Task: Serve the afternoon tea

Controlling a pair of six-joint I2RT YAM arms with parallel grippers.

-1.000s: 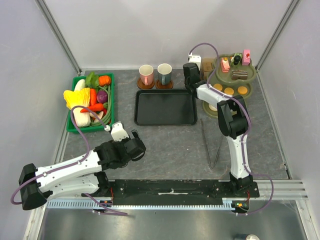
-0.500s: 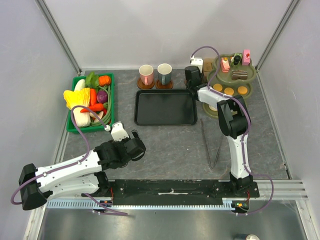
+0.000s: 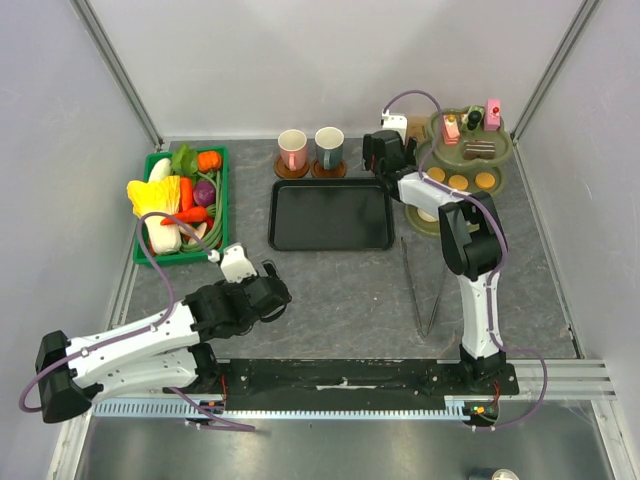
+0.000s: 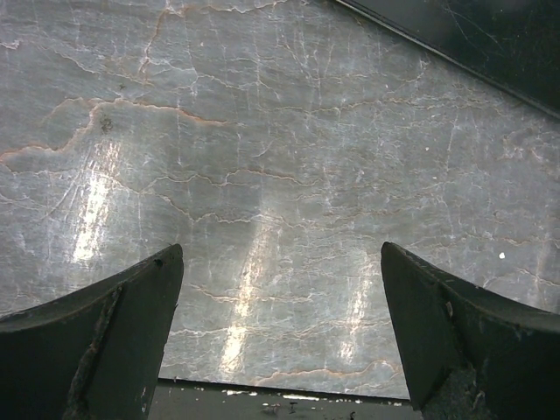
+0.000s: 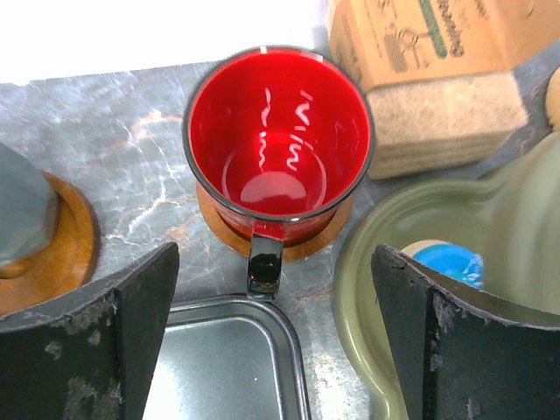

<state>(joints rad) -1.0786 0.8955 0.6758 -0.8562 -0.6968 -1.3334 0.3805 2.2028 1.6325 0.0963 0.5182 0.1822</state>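
Observation:
A red mug (image 5: 280, 131) stands upright on a round wooden coaster (image 5: 322, 238), its black handle (image 5: 264, 262) pointing at the black tray's corner (image 5: 227, 367). My right gripper (image 5: 273, 262) hovers above the handle, open, fingers well apart on either side and touching nothing. In the top view the right gripper (image 3: 385, 152) hides this mug. A pink mug (image 3: 292, 148) and a dark mug (image 3: 329, 146) stand on coasters behind the tray (image 3: 330, 213). Small cakes and biscuits sit on the olive tiered stand (image 3: 470, 140). My left gripper (image 4: 280, 262) is open over bare table.
A cardboard box of cork coasters (image 5: 437, 52) lies right behind the red mug. The stand's lower olive plate (image 5: 411, 262) holds a blue-topped biscuit (image 5: 446, 262). Metal tongs (image 3: 425, 285) lie right of the tray. A green basket of toy vegetables (image 3: 180, 200) sits far left.
My right gripper has gone from shut to wide open at the red mug, letting go of its handle. The left arm has barely moved.

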